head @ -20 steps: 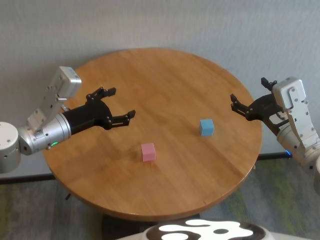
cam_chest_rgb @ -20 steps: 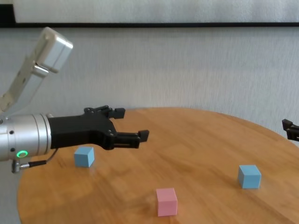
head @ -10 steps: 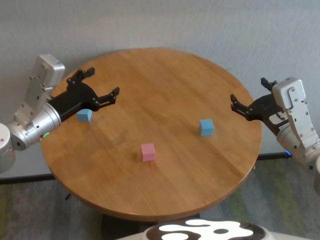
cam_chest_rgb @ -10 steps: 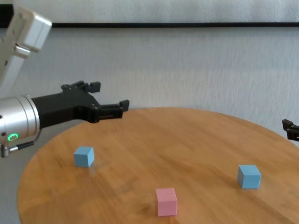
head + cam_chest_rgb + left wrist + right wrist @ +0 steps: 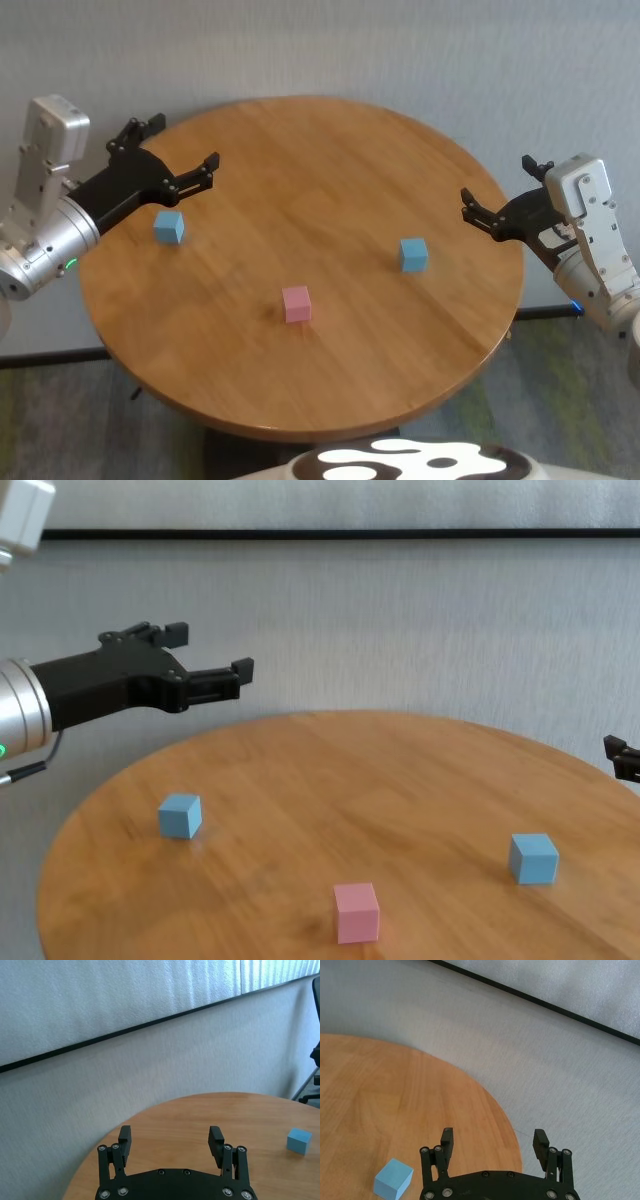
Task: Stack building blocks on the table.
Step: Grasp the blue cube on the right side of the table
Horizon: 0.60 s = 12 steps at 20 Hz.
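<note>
Three blocks sat on the table [image 5: 330,190], none stacked and none touching another: one pink block [image 5: 296,303] and two blue ones. No box, tray or bowl was in view, so nothing held anything. The left gripper [image 5: 170,162] hung in the air above the table's left rim, its fingers spread wide apart with nothing between them. The left blue block [image 5: 168,227] lay just below and slightly nearer the robot than those fingertips, close to the left edge. The pink block rested well apart from that gripper, toward the table's middle and nearer the robot. The right blue block [image 5: 412,254] lay farther still, over on the right half. The right gripper [image 5: 496,204] was held at the table's right rim, its fingers also apart and bare; the right blue block sat near it, inward from the rim, and the pink block lay beyond that. In the left wrist view the left gripper's fingers [image 5: 124,1138] pointed across the far part of the top toward a wall, with one blue block visible off to the side. Each block had bare wood on every side of it. The middle and far half of the round top lay bare between the two grippers.
</note>
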Tool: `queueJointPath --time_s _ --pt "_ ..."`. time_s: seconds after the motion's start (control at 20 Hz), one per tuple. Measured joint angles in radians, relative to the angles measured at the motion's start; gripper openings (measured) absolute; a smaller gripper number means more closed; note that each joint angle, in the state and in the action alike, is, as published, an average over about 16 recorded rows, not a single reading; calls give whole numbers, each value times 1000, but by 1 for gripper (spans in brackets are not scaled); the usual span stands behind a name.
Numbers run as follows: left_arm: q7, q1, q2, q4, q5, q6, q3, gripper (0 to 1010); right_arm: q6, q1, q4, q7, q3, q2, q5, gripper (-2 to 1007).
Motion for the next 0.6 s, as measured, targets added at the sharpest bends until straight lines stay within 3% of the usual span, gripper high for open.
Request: queueJointPath --time_s 0.6 --pt "22 31 6 -41 -1 2 -28 1000 0 0 0 0 0 0 0 1005"
